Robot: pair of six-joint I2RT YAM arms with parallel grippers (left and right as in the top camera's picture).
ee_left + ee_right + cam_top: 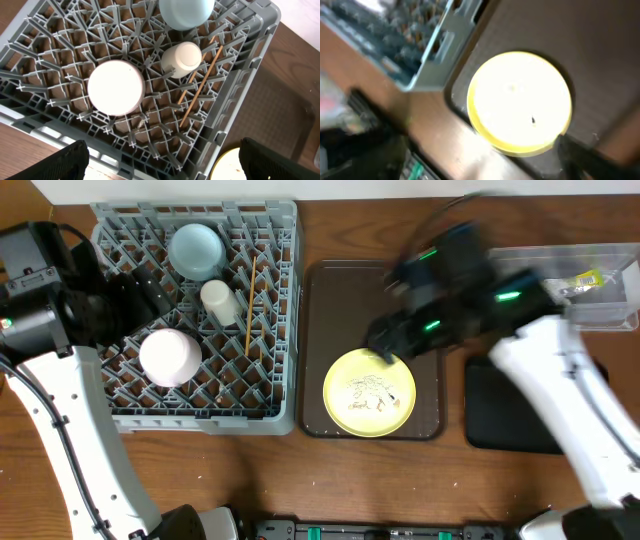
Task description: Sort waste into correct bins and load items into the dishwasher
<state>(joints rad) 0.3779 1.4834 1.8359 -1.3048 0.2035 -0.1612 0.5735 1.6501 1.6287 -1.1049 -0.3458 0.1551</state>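
Right gripper [385, 342] hangs open above the yellow plate [370, 420]; we should pinch its rim, keeping the scraps [372, 392] level.

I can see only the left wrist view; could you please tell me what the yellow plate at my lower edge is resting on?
Observer: The yellow plate lies on the dark brown tray, right of the dish rack, with food scraps on it.
Operator: Where is the right gripper?
Observer: The right gripper is above the plate's upper edge, blurred, jaws open.
Operator: Is the wrapper binned?
Observer: The wrapper lies in the clear tub at far right.
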